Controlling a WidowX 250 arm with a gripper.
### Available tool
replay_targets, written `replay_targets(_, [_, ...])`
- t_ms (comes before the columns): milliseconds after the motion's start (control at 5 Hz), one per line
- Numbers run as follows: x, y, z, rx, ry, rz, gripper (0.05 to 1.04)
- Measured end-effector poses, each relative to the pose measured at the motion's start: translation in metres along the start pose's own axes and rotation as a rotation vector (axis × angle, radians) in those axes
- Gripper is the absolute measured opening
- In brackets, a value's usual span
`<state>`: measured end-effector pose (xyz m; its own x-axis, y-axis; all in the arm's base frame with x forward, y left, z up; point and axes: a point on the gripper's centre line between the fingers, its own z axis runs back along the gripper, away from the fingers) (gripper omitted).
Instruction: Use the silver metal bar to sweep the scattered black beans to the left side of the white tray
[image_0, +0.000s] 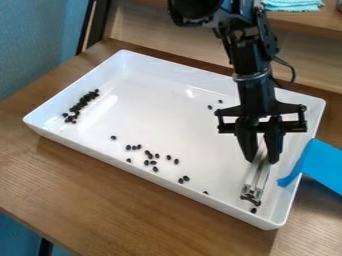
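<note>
One metal bar is grasped by the gripper inside the white tray, slanting down toward black beans — and blue tape on the rim, it seems, secures the tray against sliding.

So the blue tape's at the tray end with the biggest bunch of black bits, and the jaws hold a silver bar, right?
No, the camera view shows the blue tape at the tray's other end, away from the biggest bunch of black bits. The jaws do hold a silver bar.
</note>
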<state>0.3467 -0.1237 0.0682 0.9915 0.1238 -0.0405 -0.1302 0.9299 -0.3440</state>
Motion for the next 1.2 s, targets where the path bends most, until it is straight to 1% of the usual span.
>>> replay_targets(600, [-0.005,0.003,-0.017,0.011,-0.039,0.005,0.334])
replay_targets(800, [-0.003,0.005,-0.020,0.015,-0.061,0.007,0.334])
replay_targets(1000, [-0.002,0.008,-0.021,0.026,-0.070,-0.010,0.334])
replay_targets(1200, [0.004,0.022,-0.016,0.027,-0.078,-0.010,0.334])
